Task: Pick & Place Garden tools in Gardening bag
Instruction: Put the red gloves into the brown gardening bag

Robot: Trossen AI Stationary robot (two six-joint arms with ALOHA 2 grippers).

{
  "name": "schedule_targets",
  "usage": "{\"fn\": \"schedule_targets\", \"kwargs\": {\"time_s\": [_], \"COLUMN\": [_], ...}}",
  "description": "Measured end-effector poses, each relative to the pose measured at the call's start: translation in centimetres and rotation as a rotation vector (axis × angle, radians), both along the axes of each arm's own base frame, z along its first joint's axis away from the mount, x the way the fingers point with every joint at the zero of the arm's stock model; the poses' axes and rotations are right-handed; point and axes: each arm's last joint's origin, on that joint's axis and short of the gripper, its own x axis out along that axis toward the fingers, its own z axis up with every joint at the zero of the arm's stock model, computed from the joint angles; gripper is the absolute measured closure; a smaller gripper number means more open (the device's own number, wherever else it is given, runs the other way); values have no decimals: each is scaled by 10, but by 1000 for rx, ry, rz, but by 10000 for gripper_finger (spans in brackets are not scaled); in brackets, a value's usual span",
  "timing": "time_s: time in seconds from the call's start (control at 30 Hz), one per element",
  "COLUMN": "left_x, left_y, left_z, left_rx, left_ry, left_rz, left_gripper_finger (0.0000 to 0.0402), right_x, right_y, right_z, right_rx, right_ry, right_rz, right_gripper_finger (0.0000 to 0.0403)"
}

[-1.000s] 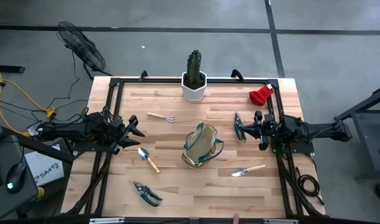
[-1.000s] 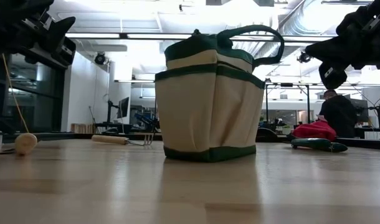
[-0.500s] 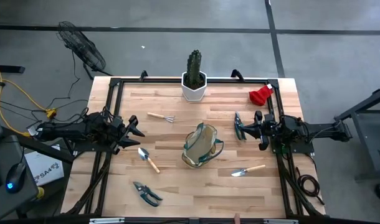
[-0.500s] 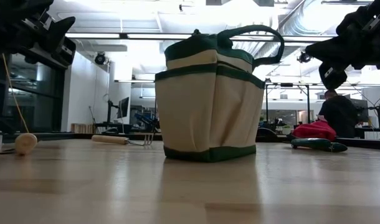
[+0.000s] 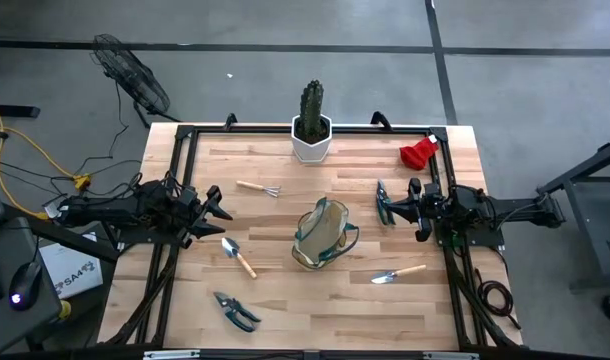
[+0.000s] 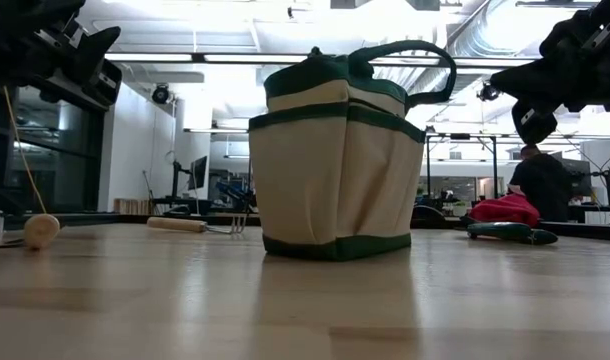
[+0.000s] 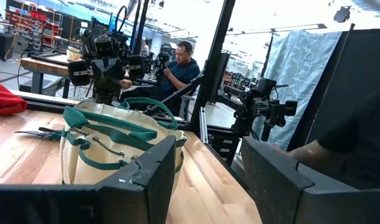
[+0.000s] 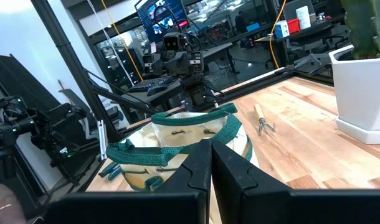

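Setting: pale wooden tabletop in a dark frame, workshop floor around it, a person seated at benches far behind.
Left hand: fingers apart, empty, hovering at the left edge of the tabletop; nearest tool is the left trowel.
Right hand: fingers together, holding nothing, hovering at the right edge just beside the dark shears lying there.
Left trowel: flat on the wood, right of the left hand, apart from the bag; metal blade, wooden handle. Probably stiff and fairly light; the handle gives the surest pinch, the blade looks slippery.
Right trowel: near the right hand, on the near side; same handling.
Mini rake: far-left of the bag; thin, so grip mid-handle.
Pruning shears: near-left; a second dark pair lies by the right hand. Likely the heaviest; take across both handles.
Red glove: far-right corner; soft, will crumple, pinch a fold.
Gardening bag: centre, upright, mouth open; soft walls may shift if nudged.
Cactus pot: far edge, not to be moved.
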Motion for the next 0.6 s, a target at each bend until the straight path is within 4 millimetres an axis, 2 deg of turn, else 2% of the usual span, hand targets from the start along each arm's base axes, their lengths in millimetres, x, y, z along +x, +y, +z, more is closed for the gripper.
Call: {"fn": "schedule_targets", "kwargs": {"time_s": [0.07, 0.17, 0.27, 0.6], "left_x": [0, 0, 0, 0], "left_y": [0, 0, 0, 0], "left_z": [0, 0, 0, 0], "left_rx": [0, 0, 0, 0], "left_ry": [0, 0, 0, 3], "left_rz": [0, 0, 1, 1], "left_gripper_finger": [222, 222, 222, 222], "right_x": [0, 0, 0, 0], "right_y": [0, 2, 4, 4], "right_z": [0, 1, 5, 3], "right_rx": [4, 123, 167, 177], "right_ry": [1, -11, -53, -28], "right_rz": [2, 82, 144, 161], "right_gripper_finger": [399, 399, 399, 399]}}
